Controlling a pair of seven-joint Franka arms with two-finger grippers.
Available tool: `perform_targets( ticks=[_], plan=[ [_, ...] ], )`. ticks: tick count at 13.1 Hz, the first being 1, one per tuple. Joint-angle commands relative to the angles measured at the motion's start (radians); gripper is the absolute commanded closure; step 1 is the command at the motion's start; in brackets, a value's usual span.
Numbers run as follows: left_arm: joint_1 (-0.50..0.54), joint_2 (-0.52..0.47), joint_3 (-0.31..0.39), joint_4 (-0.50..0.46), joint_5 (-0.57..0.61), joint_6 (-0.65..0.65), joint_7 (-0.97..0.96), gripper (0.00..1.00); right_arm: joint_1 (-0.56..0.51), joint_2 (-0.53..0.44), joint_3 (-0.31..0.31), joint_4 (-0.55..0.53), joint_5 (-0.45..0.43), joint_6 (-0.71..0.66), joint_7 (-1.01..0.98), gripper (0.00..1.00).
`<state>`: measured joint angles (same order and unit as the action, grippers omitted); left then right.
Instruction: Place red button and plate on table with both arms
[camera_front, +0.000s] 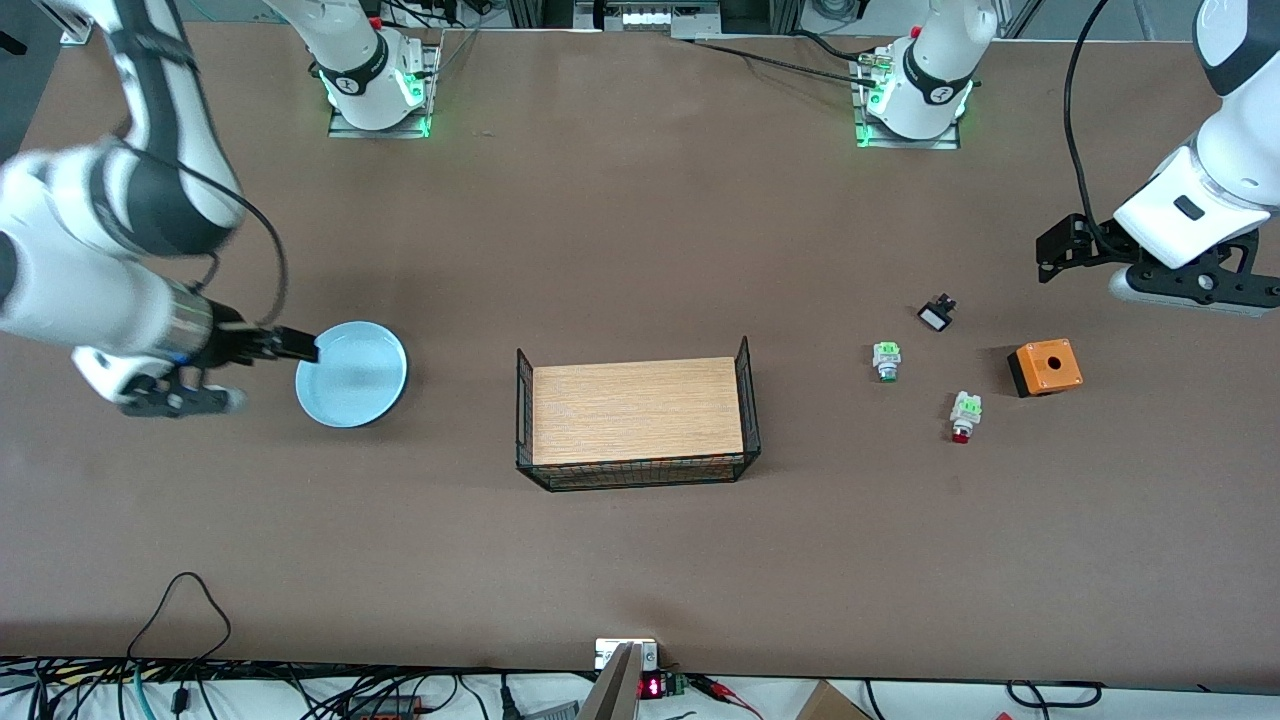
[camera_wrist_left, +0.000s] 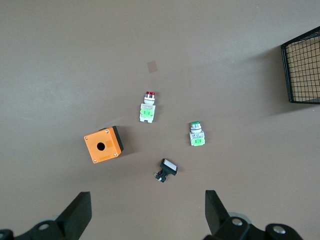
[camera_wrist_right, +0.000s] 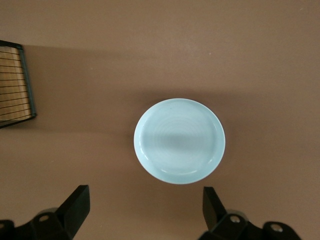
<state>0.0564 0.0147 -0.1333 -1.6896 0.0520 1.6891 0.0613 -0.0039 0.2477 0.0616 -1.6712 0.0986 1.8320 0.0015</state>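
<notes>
The red button (camera_front: 963, 416) lies on the brown table (camera_front: 640, 250) toward the left arm's end; it also shows in the left wrist view (camera_wrist_left: 147, 107). The pale blue plate (camera_front: 350, 373) lies flat on the table toward the right arm's end and shows whole in the right wrist view (camera_wrist_right: 179, 141). My left gripper (camera_front: 1058, 255) hangs open and empty over bare table beside the orange box; in its wrist view (camera_wrist_left: 146, 200) only table lies between the fingers. My right gripper (camera_front: 288, 345) is open and empty in the air at the plate's edge, as its wrist view (camera_wrist_right: 145, 194) shows.
A wire-sided rack with a light wooden bottom (camera_front: 636, 412) stands mid-table. Near the red button lie a switch with a green cap (camera_front: 886, 360), a small black and white part (camera_front: 937, 314) and an orange box with a hole (camera_front: 1045, 366).
</notes>
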Motion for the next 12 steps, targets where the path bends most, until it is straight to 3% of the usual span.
perform_targets(
  ticks=[1,7,12],
  plan=[
    [0.011,-0.022,-0.006,-0.019,-0.007,0.011,-0.006,0.00,-0.018,-0.141,0.012,-0.030,0.027,-0.063,-0.014,0.00],
    [0.011,-0.021,-0.006,-0.019,-0.007,0.012,-0.005,0.00,-0.008,-0.312,0.029,-0.047,0.013,-0.178,0.091,0.00],
    [0.013,-0.021,-0.005,-0.019,-0.007,0.011,-0.005,0.00,-0.013,-0.337,0.029,-0.036,0.016,-0.214,0.092,0.00]
  ],
)
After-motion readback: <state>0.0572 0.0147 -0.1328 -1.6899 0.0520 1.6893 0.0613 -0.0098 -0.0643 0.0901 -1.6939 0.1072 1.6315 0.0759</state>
